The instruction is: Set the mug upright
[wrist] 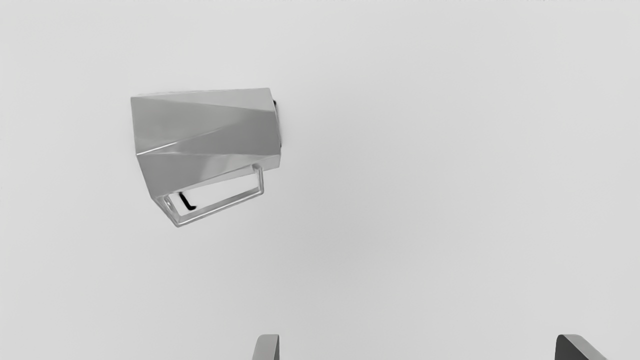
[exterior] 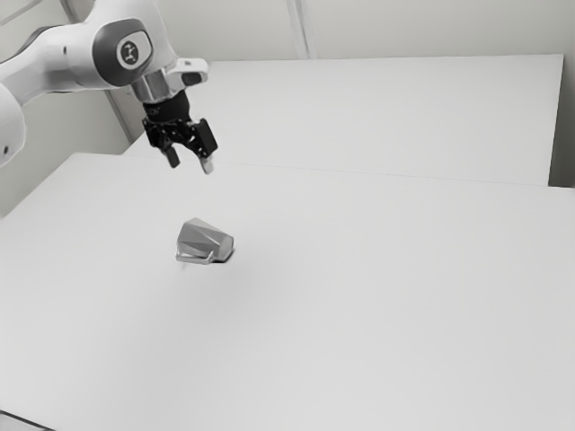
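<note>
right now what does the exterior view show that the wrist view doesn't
The exterior view adds the arm coming in from its upper left, the pale wall behind, and how the gripper hangs above the table.

The wrist view adds a short, dark, bent mark seen through the loop of the handle.

Both share the faceted grey mug lying on its side on the table, its handle, and the gripper's fingers standing apart.
</note>
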Controlling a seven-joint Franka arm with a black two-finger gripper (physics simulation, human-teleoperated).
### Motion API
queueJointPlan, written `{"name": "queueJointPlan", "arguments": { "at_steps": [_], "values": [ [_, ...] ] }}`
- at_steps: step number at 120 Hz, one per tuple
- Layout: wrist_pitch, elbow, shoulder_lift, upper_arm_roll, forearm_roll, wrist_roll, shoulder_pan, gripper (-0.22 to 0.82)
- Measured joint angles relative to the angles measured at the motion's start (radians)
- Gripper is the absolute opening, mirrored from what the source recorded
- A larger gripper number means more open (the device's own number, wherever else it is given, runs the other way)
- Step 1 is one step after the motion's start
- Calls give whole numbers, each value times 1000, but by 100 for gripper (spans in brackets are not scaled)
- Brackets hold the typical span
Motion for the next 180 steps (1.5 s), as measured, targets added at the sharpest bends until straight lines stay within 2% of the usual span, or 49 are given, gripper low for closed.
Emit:
{"name": "queueJointPlan", "arguments": {
  "at_steps": [12,20,40,49,58,69,93,105,129,180],
  "values": [
    [48,-27,-12,5,-8,22,11,60],
    [63,-26,14,2,-43,34,28,60],
    [34,5,120,-77,-236,79,255,60],
    [15,19,158,-163,-291,101,367,60],
    [2,40,197,-219,-322,122,442,59],
    [-8,47,252,-371,-340,151,602,58],
    [-5,65,349,-501,-343,224,760,58],
    [6,111,413,-511,-341,256,781,59],
    [76,122,463,-508,-348,305,789,60],
    [177,81,509,-468,-372,365,789,60]
  ]
}}
